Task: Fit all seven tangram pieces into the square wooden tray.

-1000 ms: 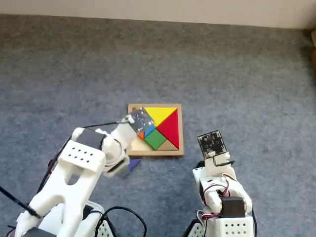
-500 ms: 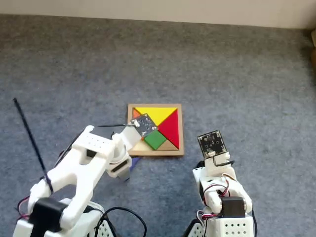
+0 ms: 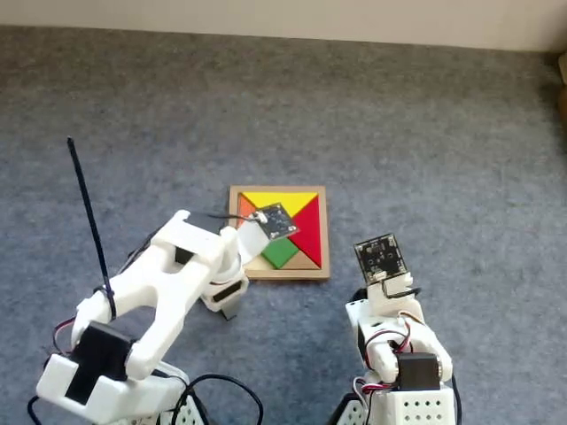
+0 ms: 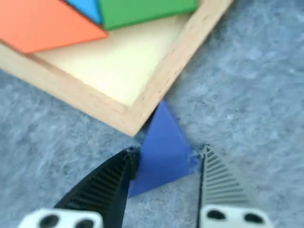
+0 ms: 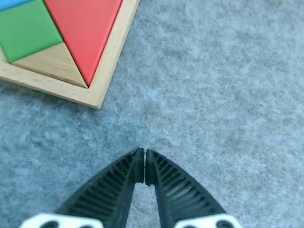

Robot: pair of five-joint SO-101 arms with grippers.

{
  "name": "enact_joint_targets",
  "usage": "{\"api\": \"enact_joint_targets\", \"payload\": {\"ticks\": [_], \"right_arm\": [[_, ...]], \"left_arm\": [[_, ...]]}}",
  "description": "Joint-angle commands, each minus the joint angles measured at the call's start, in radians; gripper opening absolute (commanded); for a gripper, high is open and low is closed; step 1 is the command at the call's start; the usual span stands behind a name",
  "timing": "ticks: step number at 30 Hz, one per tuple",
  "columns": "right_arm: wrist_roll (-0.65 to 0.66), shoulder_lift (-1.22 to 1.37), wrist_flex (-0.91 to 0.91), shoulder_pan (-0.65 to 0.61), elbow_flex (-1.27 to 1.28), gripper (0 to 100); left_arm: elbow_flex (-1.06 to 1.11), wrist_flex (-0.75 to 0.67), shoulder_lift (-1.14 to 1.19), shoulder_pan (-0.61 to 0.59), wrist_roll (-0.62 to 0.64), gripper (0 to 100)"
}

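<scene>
Your left gripper [image 4: 167, 153] pinches the blue triangle [image 4: 163, 140], low in the frame, its tip against the tray [image 4: 187, 45] corner above.

a grey-blue carpet with a short fuzzy pile [image 3: 425, 133] covers the whole work surface, from the near edge to the far side of the high view. its fibres look mottled, with lighter and darker flecks mixed together, and in the wrist views the nap shows as soft felted tufts. along the far edge runs a plain, pale off-white strip [image 3: 266, 13]; whether it is wall or skirting cannot be told. at the right edge, just below that strip, a sliver of a tan brown object [image 3: 563, 71] shows, too cut off to identify.
</scene>
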Motion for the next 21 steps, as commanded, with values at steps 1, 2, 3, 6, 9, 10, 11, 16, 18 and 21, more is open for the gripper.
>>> {"api": "enact_joint_targets", "payload": {"ticks": [1,2,3,6,9,10,11,16,18,21], "right_arm": [[0.002,-0.018,-0.019,0.012,0.113,2.4],[0.002,-0.018,-0.019,0.012,0.113,2.4],[0.002,-0.018,-0.019,0.012,0.113,2.4],[0.002,-0.018,-0.019,0.012,0.113,2.4],[0.002,-0.018,-0.019,0.012,0.113,2.4],[0.002,-0.018,-0.019,0.012,0.113,2.4],[0.002,-0.018,-0.019,0.012,0.113,2.4],[0.002,-0.018,-0.019,0.012,0.113,2.4],[0.002,-0.018,-0.019,0.012,0.113,2.4],[0.002,-0.018,-0.019,0.012,0.113,2.4]], "left_arm": [[-0.047,0.026,0.004,0.012,-0.011,7],[-0.048,0.046,0.004,0.013,-0.011,6],[-0.051,0.068,0.002,0.013,-0.011,6],[-0.054,0.117,-0.001,0.03,-0.011,5],[-0.048,0.15,-0.051,0.053,-0.011,5],[-0.048,0.17,-0.079,0.061,-0.011,5],[-0.05,0.193,-0.11,0.071,-0.011,5],[-0.056,0.256,-0.278,0.125,-0.011,5],[-0.056,0.255,-0.323,0.137,-0.011,5],[-0.071,0.249,-0.332,0.15,-0.012,5]]}}
